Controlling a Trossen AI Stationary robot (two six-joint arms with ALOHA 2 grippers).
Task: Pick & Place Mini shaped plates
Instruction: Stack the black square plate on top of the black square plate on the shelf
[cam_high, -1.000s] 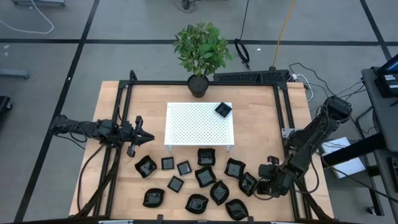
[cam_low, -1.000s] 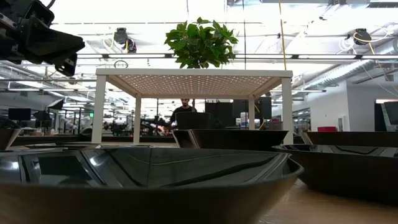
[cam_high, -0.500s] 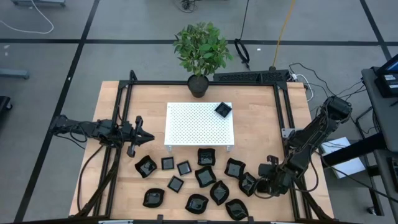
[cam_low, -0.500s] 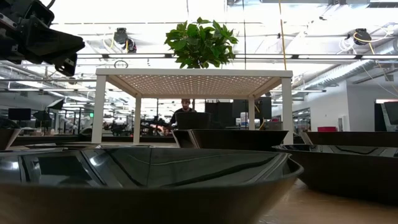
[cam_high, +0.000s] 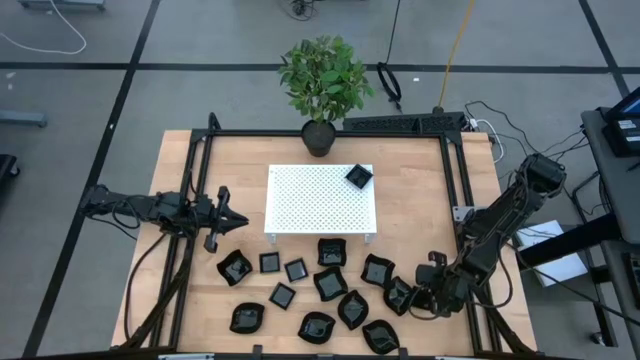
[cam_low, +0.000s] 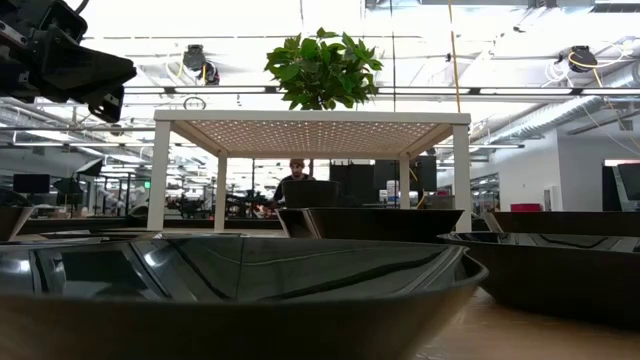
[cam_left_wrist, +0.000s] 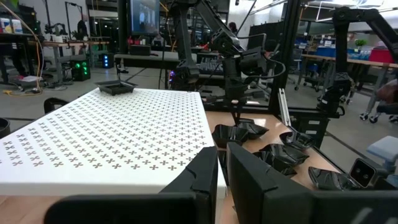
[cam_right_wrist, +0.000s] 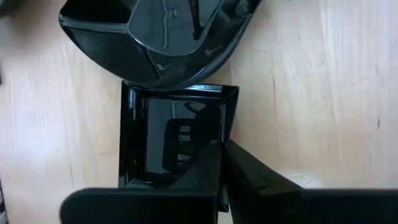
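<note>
The right gripper (cam_high: 412, 297) was clamped on the rim of a square plate (cam_right_wrist: 177, 134) near the table's (cam_high: 420, 190) front right corner; the left gripper (cam_high: 236, 219), fingers together, waited by the left edge.

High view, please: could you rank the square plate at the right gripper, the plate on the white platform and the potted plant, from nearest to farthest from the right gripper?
1. The square plate, at the near right of the table; the right gripper is shut on its rim.
2. The plate on the white platform, at that platform's far right corner.
3. The potted plant, at the table's far edge, centre.
</note>
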